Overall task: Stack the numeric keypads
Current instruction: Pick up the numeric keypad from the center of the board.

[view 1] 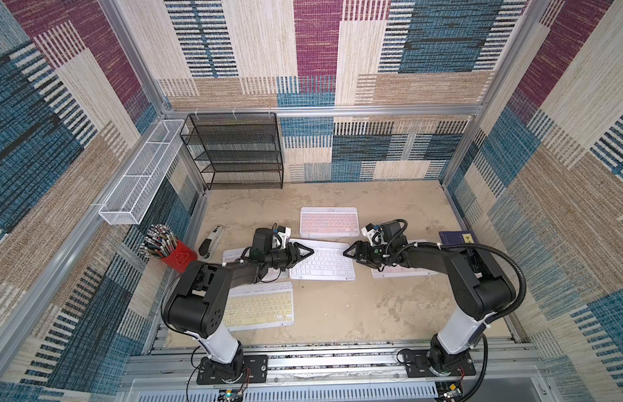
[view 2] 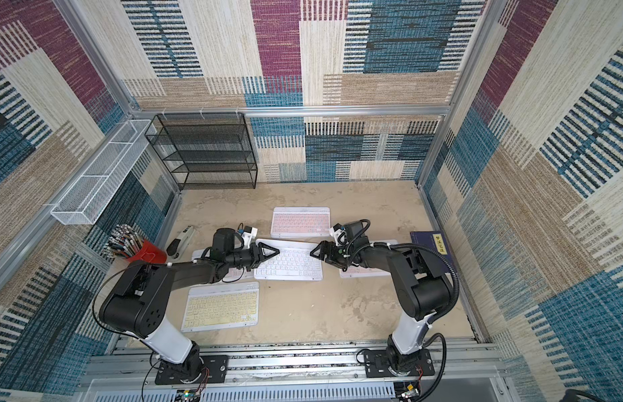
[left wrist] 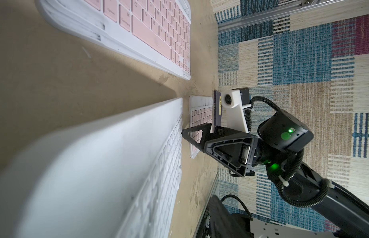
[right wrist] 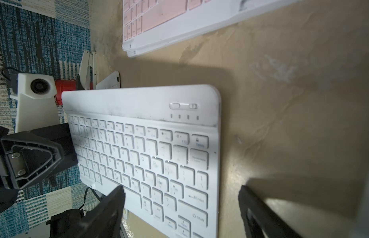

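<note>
Top views, both: white keypad (view 1: 323, 264) at mid-table, its left end just beside the left pink keypad (view 1: 231, 257), half hidden under the left arm. Left gripper (view 1: 310, 250) at that left end, turned on edge; pinching the frame or only resting by it, cannot tell. Right gripper (view 1: 346, 253) at the opposite short end; in the right wrist view its fingers (right wrist: 115, 206) spread wide, pinching nothing. Rear pink keypad (view 1: 328, 222) just behind, apart. Right pink keypad (view 1: 410, 272) under the right arm. Yellow keypad (view 1: 257, 307) nearer the arm bases. Stapler (view 1: 210, 242) far left, dark blue book (view 1: 456, 238) far right.
</note>
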Robot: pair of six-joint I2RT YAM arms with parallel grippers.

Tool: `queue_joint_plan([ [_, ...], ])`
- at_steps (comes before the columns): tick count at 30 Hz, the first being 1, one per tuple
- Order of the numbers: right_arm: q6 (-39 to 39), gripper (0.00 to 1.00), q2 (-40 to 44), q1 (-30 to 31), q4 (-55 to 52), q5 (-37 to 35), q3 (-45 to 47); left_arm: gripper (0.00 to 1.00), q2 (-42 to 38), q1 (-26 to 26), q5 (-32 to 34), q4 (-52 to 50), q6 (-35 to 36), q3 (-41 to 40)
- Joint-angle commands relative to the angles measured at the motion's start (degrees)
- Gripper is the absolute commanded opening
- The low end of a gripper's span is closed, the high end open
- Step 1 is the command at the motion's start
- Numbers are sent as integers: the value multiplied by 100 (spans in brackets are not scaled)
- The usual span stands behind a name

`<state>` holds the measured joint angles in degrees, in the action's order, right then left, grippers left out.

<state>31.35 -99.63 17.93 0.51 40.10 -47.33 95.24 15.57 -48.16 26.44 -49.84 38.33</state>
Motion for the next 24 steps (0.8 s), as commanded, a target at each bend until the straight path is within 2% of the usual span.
queue_joint_plan([
  [1,-113,88,-73,0,69,487,31,0,98,-108,-422,785,-298,-103],
  [4,-59,87,-275,-36,359,826,74,0,389,-218,-666,1815,-817,-273],
  [7,239,85,-474,-64,912,1358,237,0,639,-238,-817,2331,-1099,-353],
  [10,380,85,-538,-71,1223,1530,345,0,799,-248,-882,2774,-1355,-465],
  [15,520,84,-643,-72,1460,1687,401,0,1104,-274,-1006,3572,-1863,-537],
  [24,530,84,-595,-170,1373,1487,442,0,1227,-413,-1197,4818,-2739,-660],
])
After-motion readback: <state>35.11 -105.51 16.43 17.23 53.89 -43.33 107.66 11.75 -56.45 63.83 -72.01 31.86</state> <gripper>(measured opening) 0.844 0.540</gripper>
